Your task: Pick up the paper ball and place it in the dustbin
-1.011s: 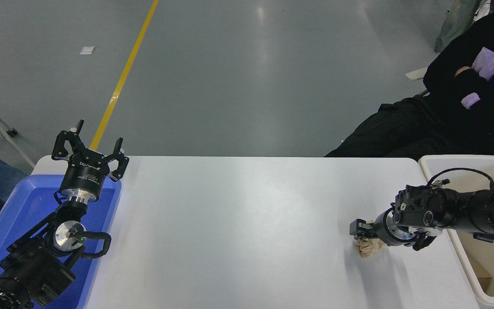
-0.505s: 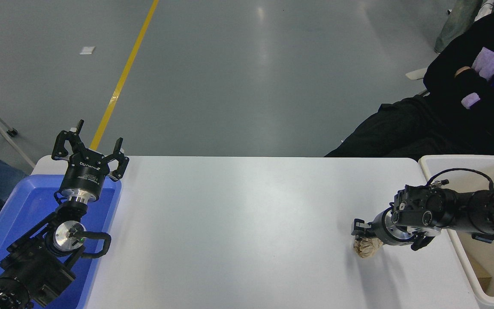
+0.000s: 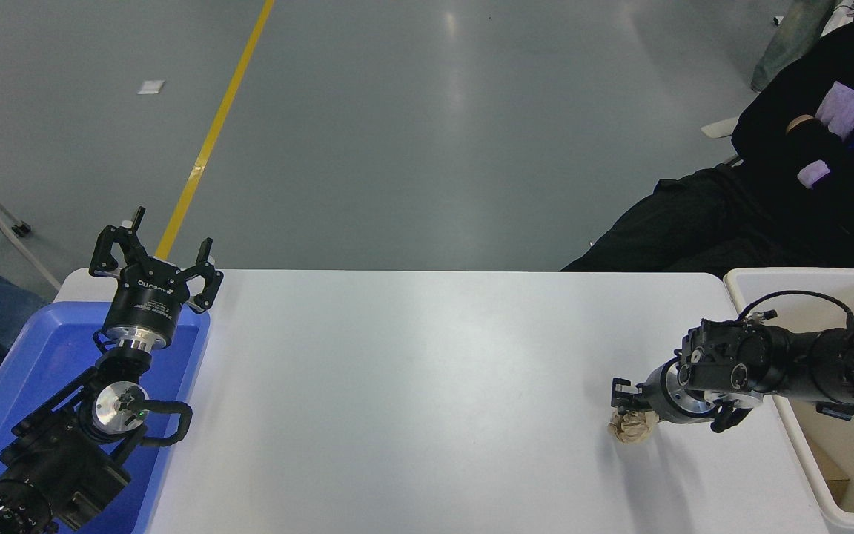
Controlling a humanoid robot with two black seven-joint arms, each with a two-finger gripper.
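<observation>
The paper ball (image 3: 631, 428), a crumpled tan wad, is at the table's right side, a little left of the dustbin (image 3: 798, 277). My right gripper (image 3: 626, 409) reaches in from the right edge, points down and is shut on the ball; one black finger (image 3: 622, 390) shows just above it and the other is hidden. The dustbin is a cream-white bin at the table's right end, under my right forearm. My left gripper (image 3: 156, 248) is parked open over the blue tray at the lower left.
A shallow blue tray (image 3: 27, 356) sits at the table's left end under my left arm. A person in black (image 3: 805, 185) sits at the far right behind the dustbin. A brown scrap (image 3: 835, 475) lies inside the dustbin.
My right gripper has barely moved. The paper ball has turned rounder and shows more fully below the finger. The left arm has not moved.
</observation>
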